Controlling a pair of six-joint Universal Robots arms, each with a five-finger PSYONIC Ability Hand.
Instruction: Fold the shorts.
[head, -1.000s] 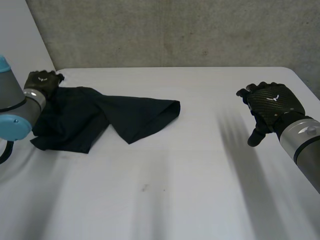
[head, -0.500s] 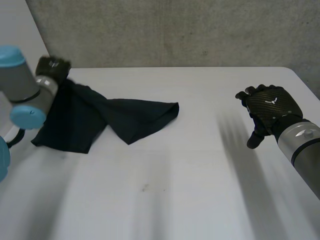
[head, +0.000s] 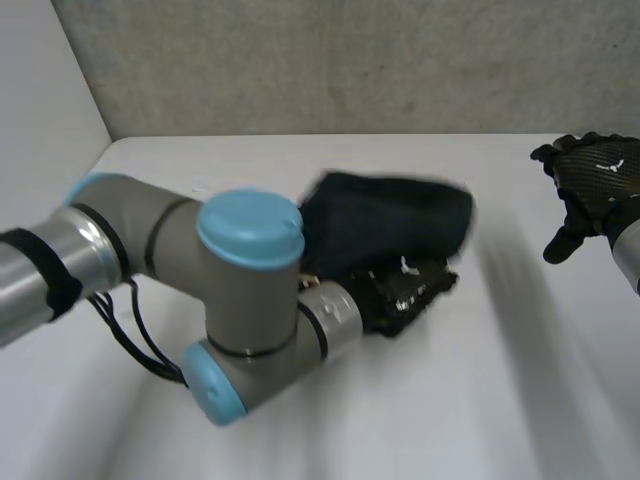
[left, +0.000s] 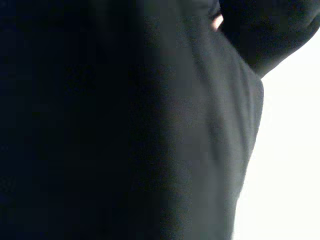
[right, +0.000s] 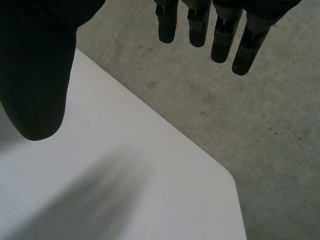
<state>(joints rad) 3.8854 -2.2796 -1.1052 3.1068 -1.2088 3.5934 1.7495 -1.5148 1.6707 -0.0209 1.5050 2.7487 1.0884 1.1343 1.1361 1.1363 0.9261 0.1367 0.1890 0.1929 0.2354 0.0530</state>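
Over the table (head: 450, 400), shorts (head: 390, 215) bunched at left hand (head: 400, 290), grip untellable; right wrist view: right hand (right: 222, 35) fingers straight, empty.

L arm (head: 250, 290) stretched inward, elbow bent; R robot hand (head: 592, 180) relaxed, uncurled.

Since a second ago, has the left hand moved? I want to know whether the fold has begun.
Yes. The left hand has swung from the table's far left corner toward its middle, and the shorts have come with it.

1 shorts (head: 390, 215), prob. (blurry); 1 left hand (head: 403, 292), 1 right hand (head: 598, 180); 1 table (head: 450, 400).
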